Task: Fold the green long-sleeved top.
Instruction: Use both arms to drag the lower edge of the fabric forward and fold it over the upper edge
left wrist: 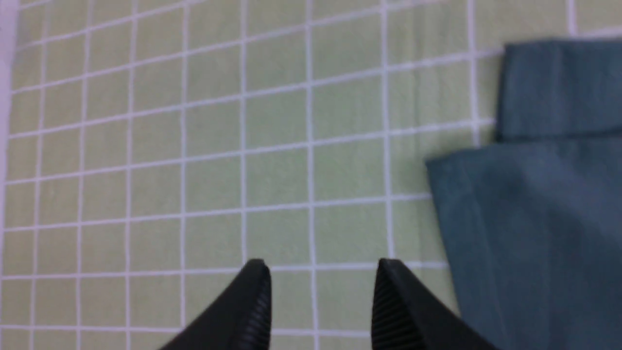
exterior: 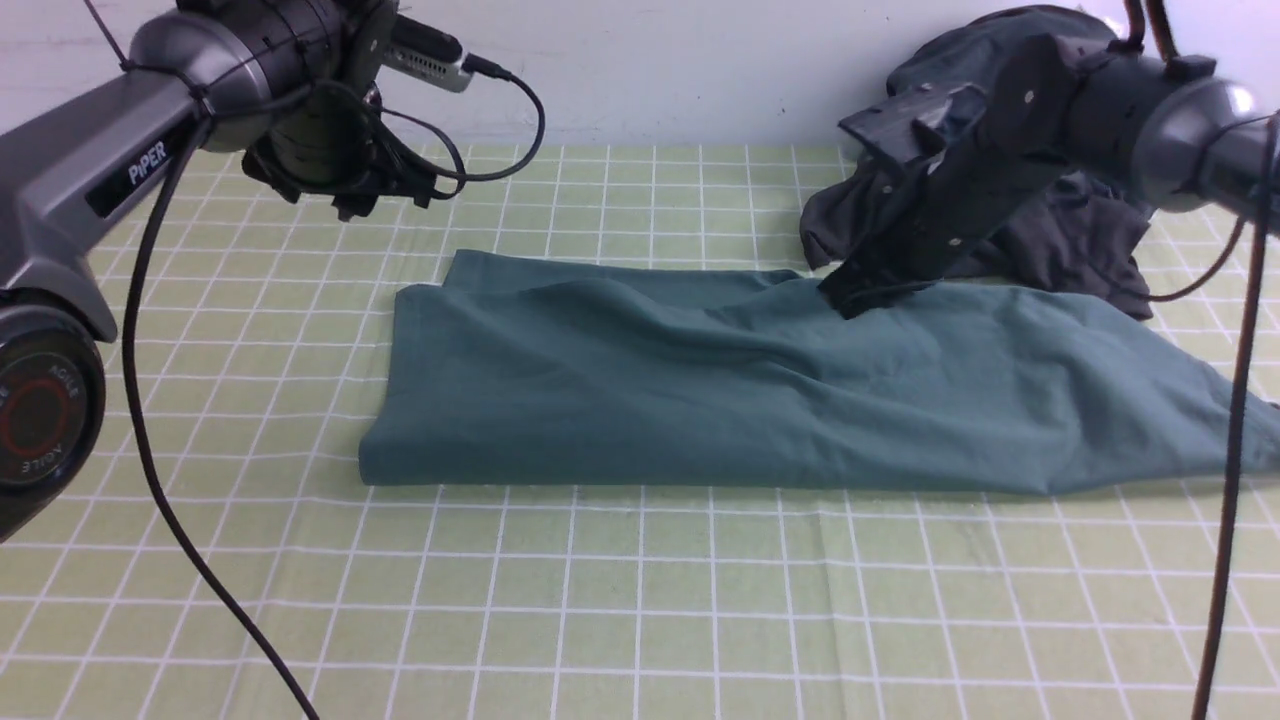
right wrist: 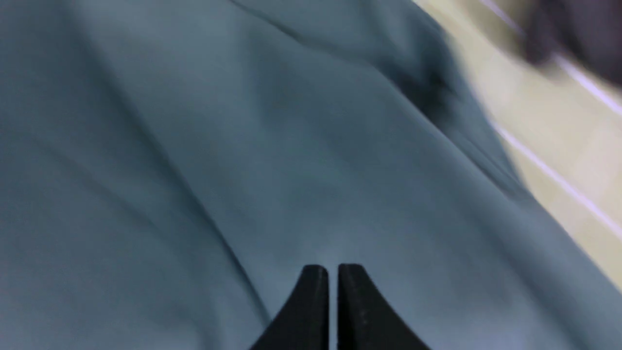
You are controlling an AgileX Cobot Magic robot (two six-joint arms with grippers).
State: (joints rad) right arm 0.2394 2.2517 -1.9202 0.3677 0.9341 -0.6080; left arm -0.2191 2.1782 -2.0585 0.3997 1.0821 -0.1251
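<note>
At the far edge of the green long-sleeved top [exterior: 700, 400], toward its right half, the right claw [exterior: 862, 298] hovers above the fabric, tip down. The top lies as a long, partly folded band on the table [exterior: 640, 620], on its pale green checked cloth, with soft ridges running along its length. The front view hides how that claw's fingers stand. Its own wrist view shows them pressed together with only a hairline slit between, over rumpled teal cloth [right wrist: 243, 146]. No fabric shows between them there. The left claw [left wrist: 320, 265] is raised off the top's far left corner, and the front view shows only its dark housing. The left wrist view gives the rest: the two ribbed fingers [left wrist: 257, 301] stand spread, holding nothing, over bare checked cloth just beside the top's layered corner [left wrist: 534, 218]. Behind the top's right end sits a heap of dark garments [exterior: 1050, 230], seen whole only from the front.
</note>
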